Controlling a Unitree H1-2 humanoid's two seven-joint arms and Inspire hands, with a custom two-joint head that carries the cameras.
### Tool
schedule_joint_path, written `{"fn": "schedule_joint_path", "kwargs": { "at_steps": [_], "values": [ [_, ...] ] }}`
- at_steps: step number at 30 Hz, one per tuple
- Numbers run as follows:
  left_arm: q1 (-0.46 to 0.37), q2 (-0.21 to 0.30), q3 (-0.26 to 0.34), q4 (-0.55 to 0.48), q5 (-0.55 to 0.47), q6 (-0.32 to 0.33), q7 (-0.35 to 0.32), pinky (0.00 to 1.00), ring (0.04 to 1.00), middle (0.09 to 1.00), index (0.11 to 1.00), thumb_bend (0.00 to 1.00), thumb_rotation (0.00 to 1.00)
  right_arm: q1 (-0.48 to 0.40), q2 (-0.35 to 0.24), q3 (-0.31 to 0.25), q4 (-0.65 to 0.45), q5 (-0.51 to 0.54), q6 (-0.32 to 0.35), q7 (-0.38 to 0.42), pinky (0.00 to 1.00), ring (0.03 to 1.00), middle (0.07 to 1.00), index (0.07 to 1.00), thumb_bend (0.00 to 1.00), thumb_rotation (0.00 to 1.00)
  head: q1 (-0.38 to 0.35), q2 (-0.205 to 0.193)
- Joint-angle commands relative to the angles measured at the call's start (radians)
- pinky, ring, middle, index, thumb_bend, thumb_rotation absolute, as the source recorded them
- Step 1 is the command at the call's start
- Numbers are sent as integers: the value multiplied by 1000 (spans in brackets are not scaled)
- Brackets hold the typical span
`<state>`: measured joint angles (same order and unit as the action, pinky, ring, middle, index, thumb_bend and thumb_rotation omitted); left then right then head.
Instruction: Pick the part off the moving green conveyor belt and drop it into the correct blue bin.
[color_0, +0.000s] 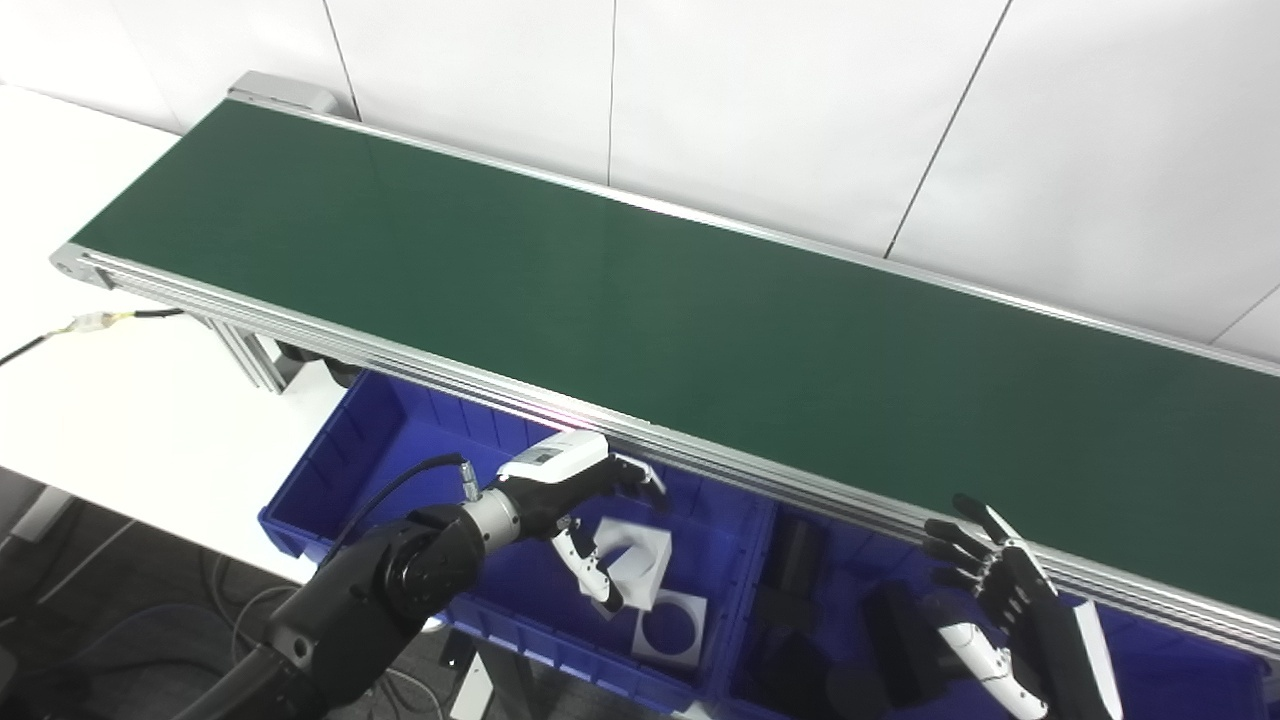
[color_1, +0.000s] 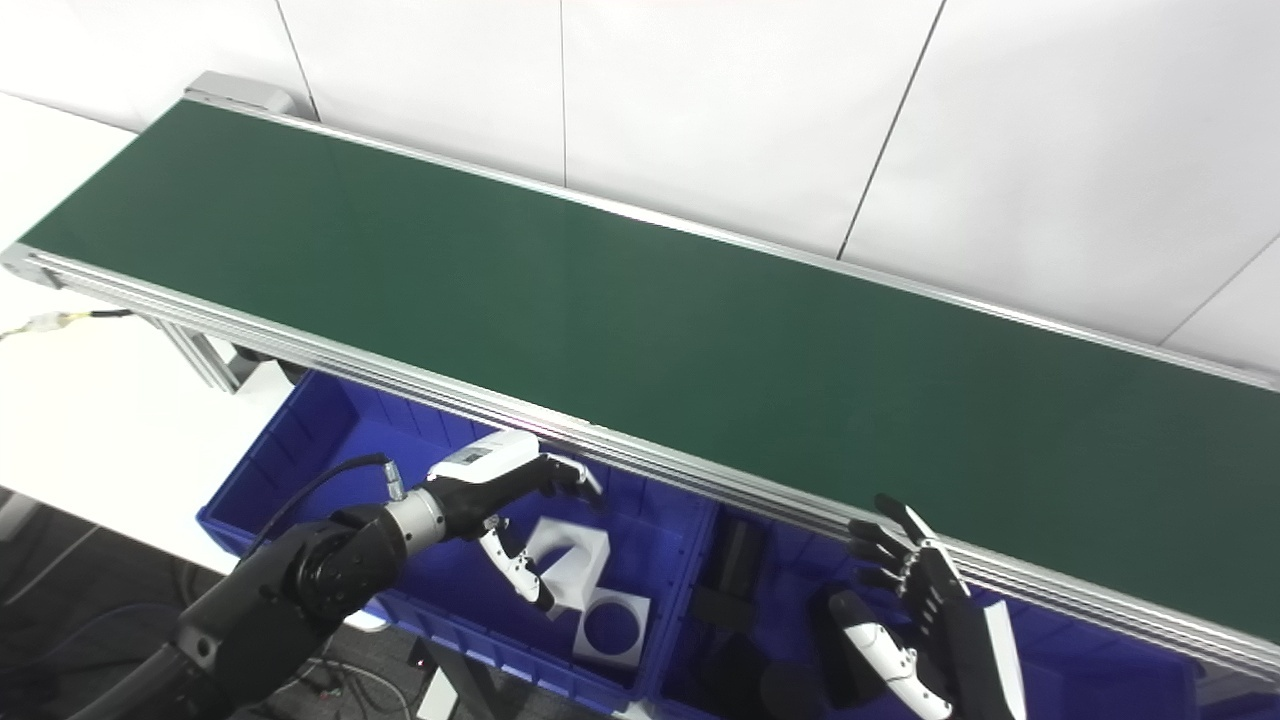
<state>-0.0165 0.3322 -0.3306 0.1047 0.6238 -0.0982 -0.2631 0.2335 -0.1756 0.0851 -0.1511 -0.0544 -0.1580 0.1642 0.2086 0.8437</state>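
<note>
No part rides the green belt (color_0: 640, 300), which runs bare on a long slant from upper left to lower right; white parts (color_0: 650, 590) lie in the left blue bin (color_0: 330, 470) and dark parts (color_0: 800, 580) in the right blue bin (color_0: 1180, 680). The left hand (color_0: 560, 490) hovers over the left bin, palm down, fingers (color_0: 590, 570) curled and holding nothing. The right hand (color_0: 1000, 610) stands upright just below the belt's rail, fingers fanned apart and empty; the small label on the left hand is too blurred to read.
</note>
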Motion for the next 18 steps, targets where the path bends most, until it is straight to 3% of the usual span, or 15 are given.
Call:
{"fn": "schedule_joint_path", "kwargs": {
  "at_steps": [1, 8, 18],
  "values": [
    [-17, 16, 0, -44, 4, 25, -12, 792, 869, 903, 852, 893, 74, -1, 1, -4, -34, 8, 1, -3, 673, 744, 767, 864, 695, 567, -2, 1],
    [-22, 18, -9, -56, 23, 58, -20, 823, 909, 964, 921, 996, 142, -6, 0, -5, -21, 13, -10, -1, 676, 744, 770, 864, 690, 556, -1, -3],
    [-22, 24, -2, -57, -18, 46, -31, 823, 894, 934, 926, 1000, 204, -8, 4, -2, -5, 11, -21, -2, 681, 746, 772, 865, 685, 539, -17, -24]
  ]
}}
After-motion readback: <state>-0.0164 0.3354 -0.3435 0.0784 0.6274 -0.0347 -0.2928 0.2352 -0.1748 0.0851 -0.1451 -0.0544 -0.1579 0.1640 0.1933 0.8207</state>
